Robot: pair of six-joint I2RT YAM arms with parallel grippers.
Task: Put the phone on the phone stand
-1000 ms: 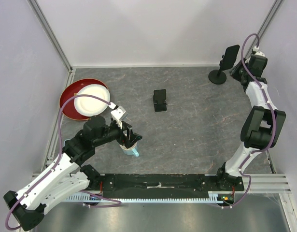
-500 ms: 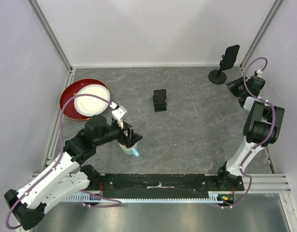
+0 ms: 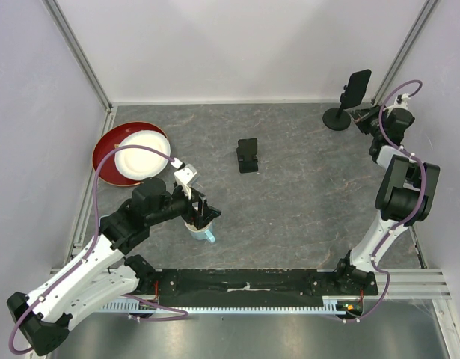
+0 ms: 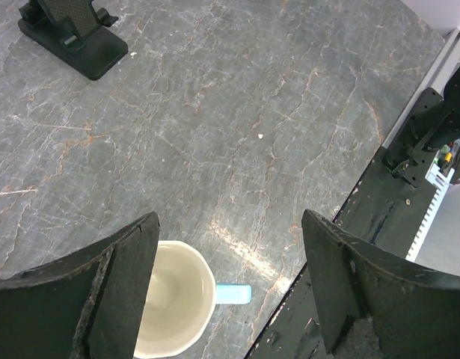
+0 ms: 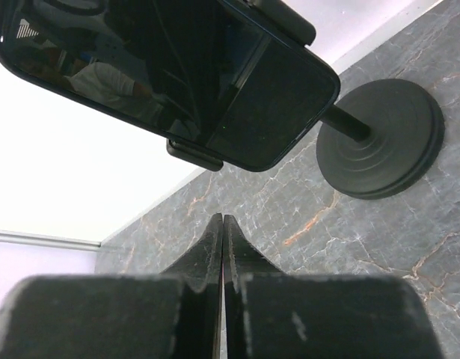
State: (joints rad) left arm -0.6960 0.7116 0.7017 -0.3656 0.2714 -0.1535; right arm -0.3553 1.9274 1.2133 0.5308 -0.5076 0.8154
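The black phone (image 3: 356, 87) sits tilted in the clamp of a tall phone stand, whose round base (image 3: 336, 118) is at the back right. In the right wrist view the phone (image 5: 162, 67) fills the top, with the stand's base (image 5: 383, 138) to the right. My right gripper (image 3: 362, 118) is shut and empty, just right of the stand and apart from the phone; its fingertips (image 5: 223, 218) are pressed together below the phone. My left gripper (image 3: 202, 213) is open and empty above a light blue mug.
A low black phone holder (image 3: 247, 155) stands mid-table and also shows in the left wrist view (image 4: 71, 37). The light blue mug (image 4: 173, 299) with a blue handle sits under my left gripper (image 4: 230, 224). A white plate (image 3: 142, 153) lies on a red plate (image 3: 110, 146) at the left.
My right wrist has dropped from beside the phone and swung, so the shut gripper now points at the stand from lower down. The phone stays in the clamp. The left arm has not moved.
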